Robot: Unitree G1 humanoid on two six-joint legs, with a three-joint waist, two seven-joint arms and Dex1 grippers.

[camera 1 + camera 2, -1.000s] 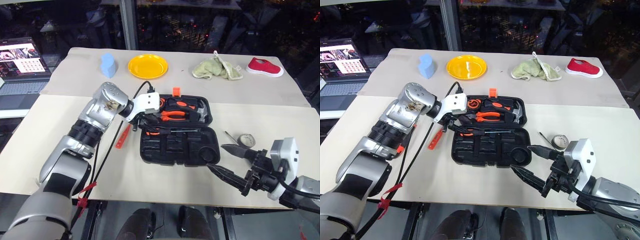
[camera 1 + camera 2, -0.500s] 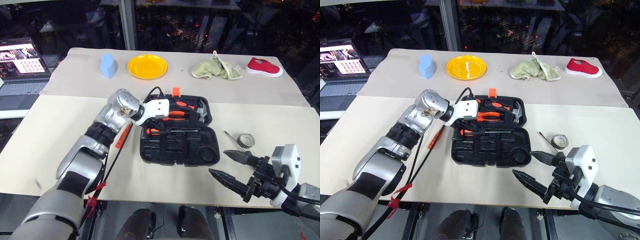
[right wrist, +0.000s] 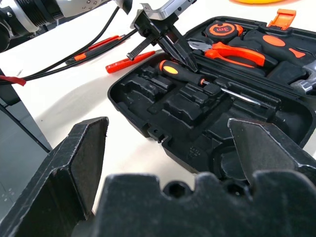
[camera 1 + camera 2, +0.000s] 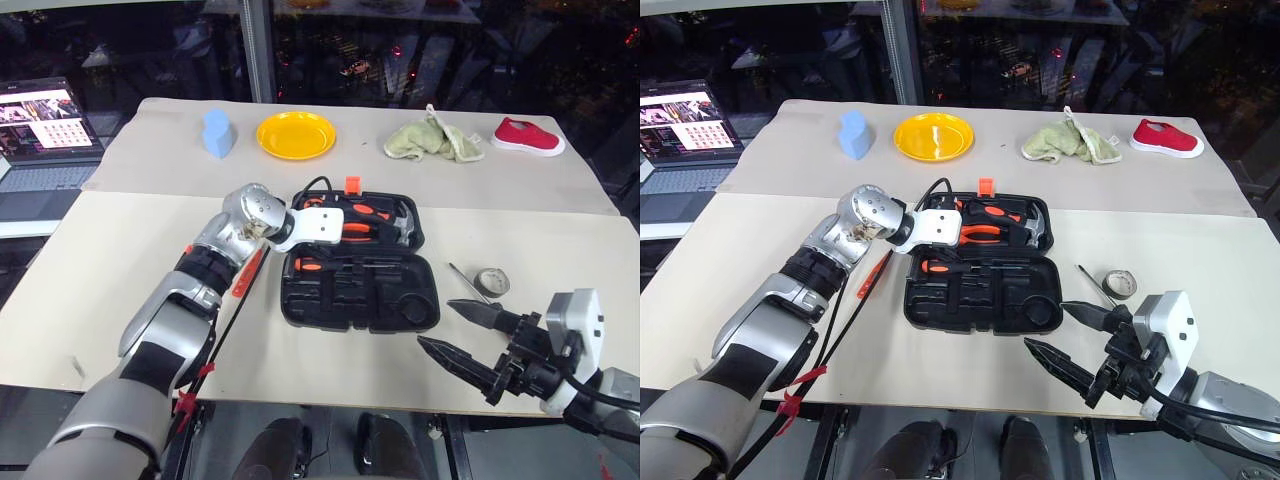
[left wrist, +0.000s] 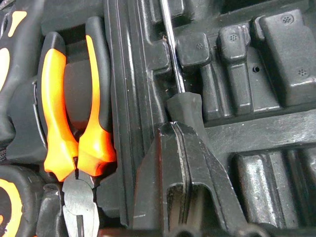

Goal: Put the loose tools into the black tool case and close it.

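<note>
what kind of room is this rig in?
Probably an office or lab test bench at night, not a workshop: paper-covered table, open laptop on a side desk, dark window glass behind with city lights, and unrelated props like a yellow plate and red shoe.

We see a beige table (image 4: 120, 250) carrying an open black moulded plastic tool case (image 4: 360, 290), a small grey tape roll (image 4: 492, 281), a slim orange tester screwdriver (image 4: 246, 272), a round yellow plate (image 4: 295, 133), a blue block (image 4: 217, 132), a crumpled green cloth (image 4: 433, 137) and a red shoe (image 4: 529, 135).
</note>
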